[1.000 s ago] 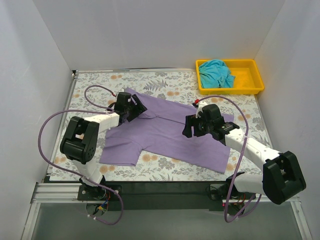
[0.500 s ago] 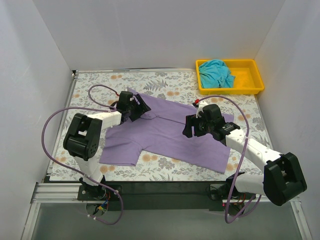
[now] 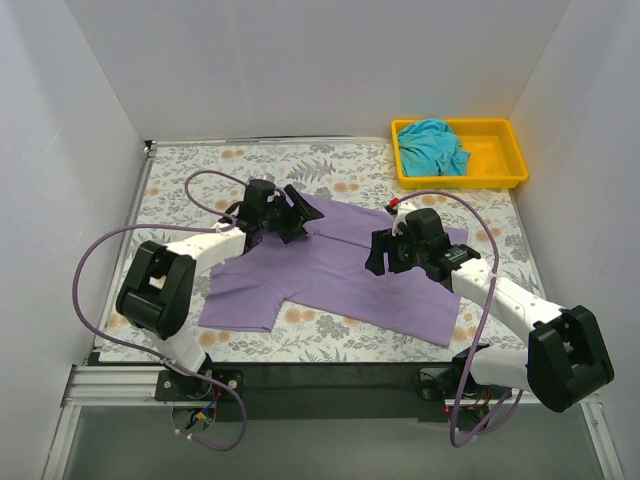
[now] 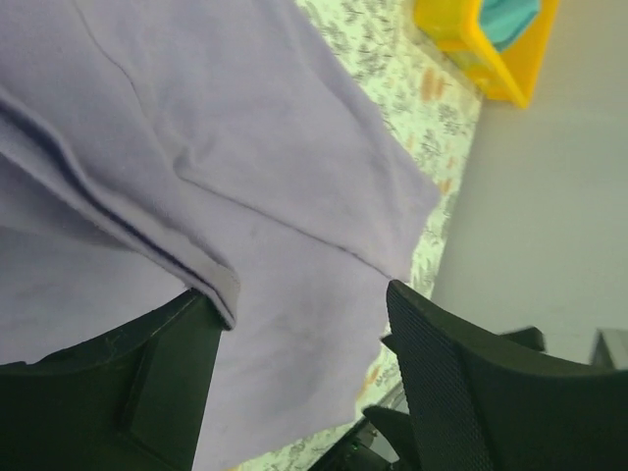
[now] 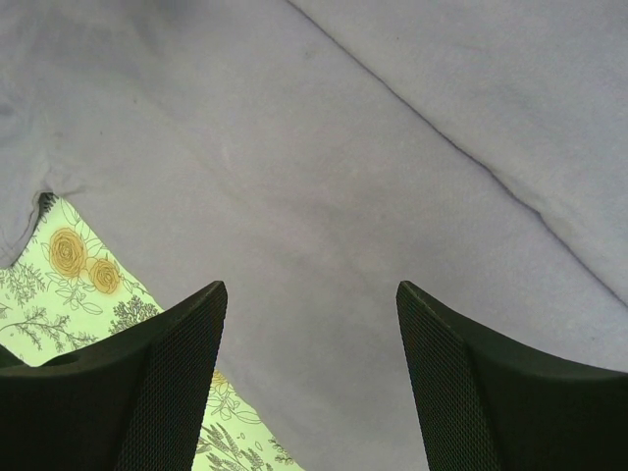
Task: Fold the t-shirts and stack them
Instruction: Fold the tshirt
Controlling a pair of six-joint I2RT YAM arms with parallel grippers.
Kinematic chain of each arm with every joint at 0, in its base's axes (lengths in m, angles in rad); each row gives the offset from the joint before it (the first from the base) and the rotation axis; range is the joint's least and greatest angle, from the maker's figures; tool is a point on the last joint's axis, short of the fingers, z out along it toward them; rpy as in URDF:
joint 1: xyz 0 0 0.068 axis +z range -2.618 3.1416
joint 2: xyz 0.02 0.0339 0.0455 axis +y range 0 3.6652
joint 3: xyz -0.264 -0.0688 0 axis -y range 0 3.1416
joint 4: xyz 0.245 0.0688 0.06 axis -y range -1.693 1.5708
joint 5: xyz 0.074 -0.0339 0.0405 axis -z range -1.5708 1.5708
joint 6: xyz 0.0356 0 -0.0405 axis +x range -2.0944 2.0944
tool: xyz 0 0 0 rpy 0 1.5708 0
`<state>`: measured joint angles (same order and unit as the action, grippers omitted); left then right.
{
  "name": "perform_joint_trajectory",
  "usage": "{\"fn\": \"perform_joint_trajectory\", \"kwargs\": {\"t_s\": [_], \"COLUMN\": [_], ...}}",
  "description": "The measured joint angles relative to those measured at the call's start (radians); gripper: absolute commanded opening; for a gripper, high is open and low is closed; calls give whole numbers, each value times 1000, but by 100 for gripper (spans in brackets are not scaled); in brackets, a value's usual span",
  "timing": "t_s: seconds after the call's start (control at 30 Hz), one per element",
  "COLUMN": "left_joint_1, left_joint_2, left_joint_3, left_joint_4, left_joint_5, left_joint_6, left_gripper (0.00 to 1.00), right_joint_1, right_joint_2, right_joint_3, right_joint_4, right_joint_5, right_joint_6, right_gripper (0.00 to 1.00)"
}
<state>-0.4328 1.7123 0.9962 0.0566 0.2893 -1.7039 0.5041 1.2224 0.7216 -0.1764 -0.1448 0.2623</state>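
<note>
The left gripper (image 4: 299, 294) is holding its two black fingers (image 4: 147, 383) well apart and is pinching nothing. The lavender-purple short-sleeved cloth t-shirt (image 4: 245, 128) is lying below and between them. A doubled hem edge of it is ending right against the inner face of one finger.

The right gripper (image 5: 309, 289) is likewise standing open. Its meshed fingers (image 5: 461, 392) are hovering over flat lavender cloth (image 5: 343, 147) without clasping it, and a seam is running diagonally across the cloth beyond them.

The left wrist view alone is showing that folded-over layer near the finger. The right wrist view is showing the shirt's edge meeting the flower-printed table cover (image 5: 69, 265) just beside one finger.

From above, neither gap between the fingers is readable, but the whole shirt (image 3: 340, 270) is showing. It is lying spread across the middle of the table, with a sleeve reaching toward the near left. The left gripper (image 3: 285, 215) is sitting over its far left part and the right gripper (image 3: 385, 255) over its right-centre.

The teal-turquoise cloth t-shirt (image 3: 432, 145) is lying bunched in the yellow rectangular plastic tray (image 3: 470, 182) at the far right corner. Both are well apart from the grippers.
</note>
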Motion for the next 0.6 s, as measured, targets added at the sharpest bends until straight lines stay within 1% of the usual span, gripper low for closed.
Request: {"fn": "perform_joint_trajectory", "kwargs": {"t_s": [0.07, 0.2, 0.3, 0.37, 0.5, 0.53, 0.6], "left_joint_1": [-4, -4, -2, -2, 8, 21, 71], "left_joint_2": [-46, -177, -251, -280, -302, -303, -303], "left_joint_3": [-10, -48, -98, -144, -224, -237, -249], "left_joint_4": [-3, -34, -55, -68, -136, -152, -170], "left_joint_5": [-1, -63, -106, -134, -188, -197, -208], "left_joint_6": [-17, -26, -27, -29, -29, -28, -22], "left_gripper": [59, 59, 63, 66, 67, 66, 61], "right_joint_1": [0, 0, 0, 0, 0, 0, 0], "right_joint_2": [0, -6, -6, -6, -6, -6, -6], "right_joint_3": [0, 0, 0, 0, 0, 0, 0], "right_joint_4": [0, 0, 0, 0, -1, -1, -2], "right_joint_5": [0, 0, 0, 0, 0, 0, 1], "right_joint_6": [0, -1, -4, -5, -8, -8, -10], "right_gripper": [64, 64, 63, 63, 63, 63, 63]}}
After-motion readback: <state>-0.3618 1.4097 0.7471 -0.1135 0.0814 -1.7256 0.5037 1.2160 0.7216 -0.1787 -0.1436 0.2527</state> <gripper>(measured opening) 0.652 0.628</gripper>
